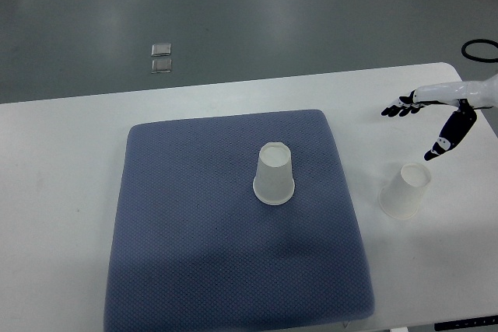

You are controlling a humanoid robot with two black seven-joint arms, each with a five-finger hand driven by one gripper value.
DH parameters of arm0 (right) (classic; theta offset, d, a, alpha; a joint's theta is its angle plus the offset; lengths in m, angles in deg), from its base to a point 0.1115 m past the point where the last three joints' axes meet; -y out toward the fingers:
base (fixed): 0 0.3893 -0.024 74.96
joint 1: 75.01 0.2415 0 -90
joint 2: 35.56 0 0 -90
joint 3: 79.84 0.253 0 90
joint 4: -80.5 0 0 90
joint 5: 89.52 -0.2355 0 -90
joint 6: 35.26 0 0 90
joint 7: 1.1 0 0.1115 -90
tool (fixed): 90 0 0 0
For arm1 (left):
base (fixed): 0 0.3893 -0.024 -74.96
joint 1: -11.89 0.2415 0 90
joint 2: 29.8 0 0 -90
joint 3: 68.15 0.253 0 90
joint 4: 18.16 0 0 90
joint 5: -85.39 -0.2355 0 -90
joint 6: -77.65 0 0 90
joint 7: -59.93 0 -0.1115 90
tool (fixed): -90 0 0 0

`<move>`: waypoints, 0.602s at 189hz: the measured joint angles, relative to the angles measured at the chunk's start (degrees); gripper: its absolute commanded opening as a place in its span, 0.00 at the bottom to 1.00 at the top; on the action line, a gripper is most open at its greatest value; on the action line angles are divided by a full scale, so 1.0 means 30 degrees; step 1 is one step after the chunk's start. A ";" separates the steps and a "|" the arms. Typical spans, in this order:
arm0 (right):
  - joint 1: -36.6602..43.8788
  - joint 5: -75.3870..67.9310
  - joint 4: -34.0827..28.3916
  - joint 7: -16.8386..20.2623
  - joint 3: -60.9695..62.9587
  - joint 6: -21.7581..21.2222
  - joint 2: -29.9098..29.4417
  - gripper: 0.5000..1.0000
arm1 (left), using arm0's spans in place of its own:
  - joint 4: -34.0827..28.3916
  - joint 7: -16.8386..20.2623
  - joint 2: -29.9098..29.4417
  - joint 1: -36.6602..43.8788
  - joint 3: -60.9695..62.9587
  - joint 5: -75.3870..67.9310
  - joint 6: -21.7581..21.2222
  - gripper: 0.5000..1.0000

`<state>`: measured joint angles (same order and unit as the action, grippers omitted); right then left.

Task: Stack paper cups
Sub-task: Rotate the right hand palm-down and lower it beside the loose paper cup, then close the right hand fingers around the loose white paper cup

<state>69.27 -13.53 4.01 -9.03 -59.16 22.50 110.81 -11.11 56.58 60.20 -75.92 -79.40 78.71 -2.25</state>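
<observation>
A: Any stacking done?
B: None; one cup (275,174) sits mid-mat (179,215), another cup (406,190) by the desk's (62,192) right edge; right hand (436,118) spread wide, empty

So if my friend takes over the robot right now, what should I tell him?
Right hand: open, fingers spread, holding nothing, hovering above the table just beyond the cup on the right.
Left hand: not in view.
Cup on the mat: upside down, near the middle of the blue mat.
Cup on the right: upside down on the bare table, off the mat's right edge, not touched by the hand.
Done: nothing stacked yet; the two cups stand apart.
Left: grasp one cup, probably the right one since the hand is nearest, and set it over the other.
</observation>
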 measured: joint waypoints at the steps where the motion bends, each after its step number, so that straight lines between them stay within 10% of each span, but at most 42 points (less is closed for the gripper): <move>1: -0.0008 0.0026 -0.0043 -0.0005 -0.0045 0.0044 0.0035 0.85 | 0.0000 0.0000 0.0000 0.0000 0.0000 0.0000 0.0000 1.00; 114: -0.0933 0.0625 -0.1951 -0.0870 -0.3850 0.4722 0.1151 0.85 | 0.0005 -0.0005 0.0000 0.0002 0.0000 0.0001 -0.0006 1.00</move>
<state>66.47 -11.65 -1.85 -11.64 -70.71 36.67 114.26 -11.10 56.57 60.20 -75.91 -79.40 78.71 -2.27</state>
